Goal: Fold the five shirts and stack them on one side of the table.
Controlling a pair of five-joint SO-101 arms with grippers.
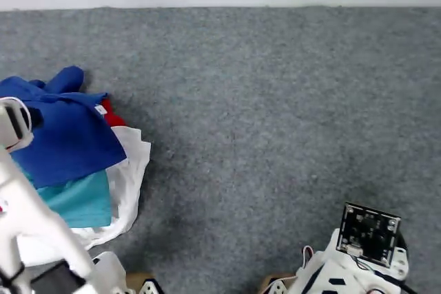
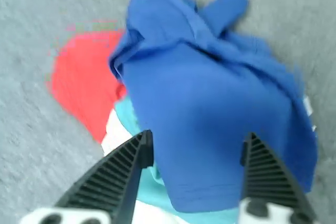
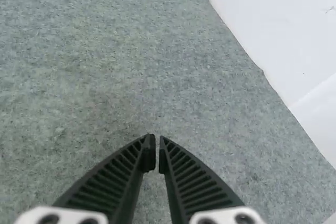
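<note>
Blue crumpled fabric shirt (image 1: 65, 135) tops heap at 9 o'clock. Left gripper (image 2: 197, 139) spread above it; right gripper (image 3: 157, 148) fingers pressed together. Risk: deep pinch also snags teal fabric shirt (image 1: 79, 201) beneath.

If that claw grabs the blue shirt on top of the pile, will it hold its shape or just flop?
Likely floppy: the blue shirt lies creased and bunched at one end. It is probably light, since it looks like thin cloth. Lifting it may drag the teal shirt beneath it.
</note>
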